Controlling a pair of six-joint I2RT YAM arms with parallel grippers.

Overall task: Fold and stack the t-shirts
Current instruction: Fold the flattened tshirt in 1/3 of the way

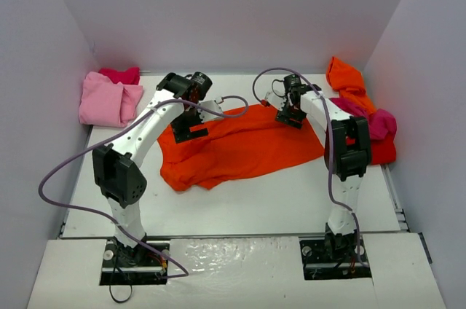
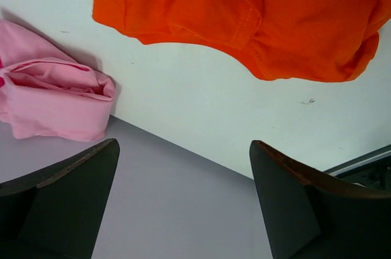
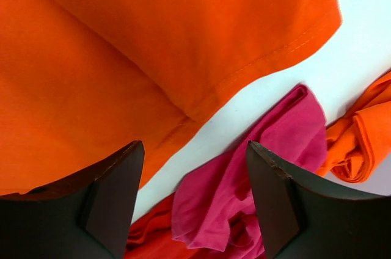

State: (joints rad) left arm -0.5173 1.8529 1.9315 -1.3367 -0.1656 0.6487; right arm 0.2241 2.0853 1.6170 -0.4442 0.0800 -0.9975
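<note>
Top external view: the bright orange cloth t-shirt (image 1: 240, 150) is lying rumpled in the middle of the white table (image 1: 247, 210). The left gripper (image 2: 183, 149) and right gripper (image 3: 194, 149) are being held spread over its far edge, with nothing pinched. A crooked fold is being risked if only one layer is caught, and the crumpled magenta cloth t-shirt (image 3: 269, 161) nearby is being exposed to snagging.

My two arms reach over the white surface (image 1: 291, 192). Centre: an orange t-shirt (image 1: 240, 145) lies spread out, with my left hand (image 1: 188, 127) and right hand (image 1: 290, 116) at its far corners. Far left: folded pink t-shirts (image 1: 105, 101). Far right: a heap of orange, magenta and red t-shirts (image 1: 378, 123).
</note>
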